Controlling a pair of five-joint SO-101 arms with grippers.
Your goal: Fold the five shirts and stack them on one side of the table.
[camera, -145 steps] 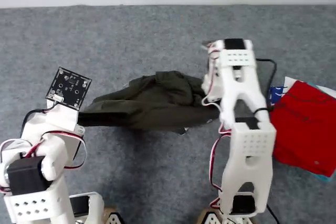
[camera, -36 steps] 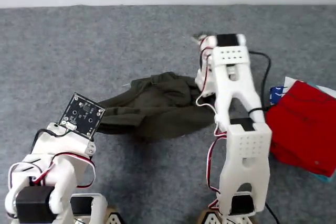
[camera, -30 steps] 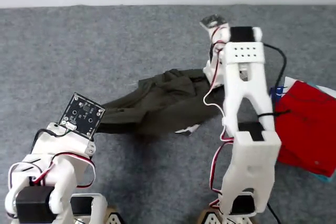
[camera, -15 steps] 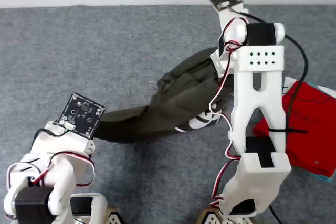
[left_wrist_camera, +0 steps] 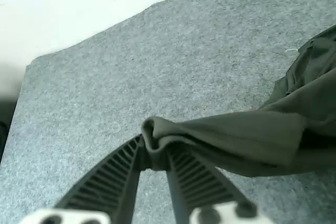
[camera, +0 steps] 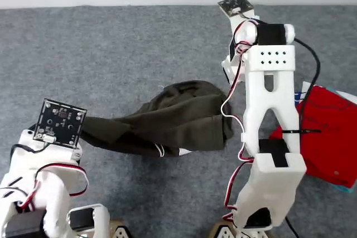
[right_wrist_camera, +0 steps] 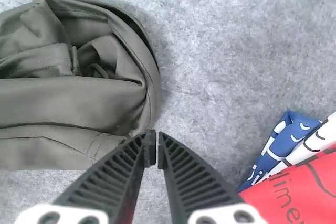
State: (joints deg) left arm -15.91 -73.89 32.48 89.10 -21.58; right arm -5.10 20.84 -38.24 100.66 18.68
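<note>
left pincer clamped on a corner of the crumpled olive-green cloth shirt, right pincer together and empty just beside it, folded red shirt nearby

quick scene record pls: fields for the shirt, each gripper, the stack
olive shirt: crumpled mid-table, one end pulled out toward the left arm
left gripper: shut on that end
right gripper: shut, holding nothing, next to the shirt's other edge
red shirt: folded, on top of the stack on the right arm's side
table: grey cover
</note>
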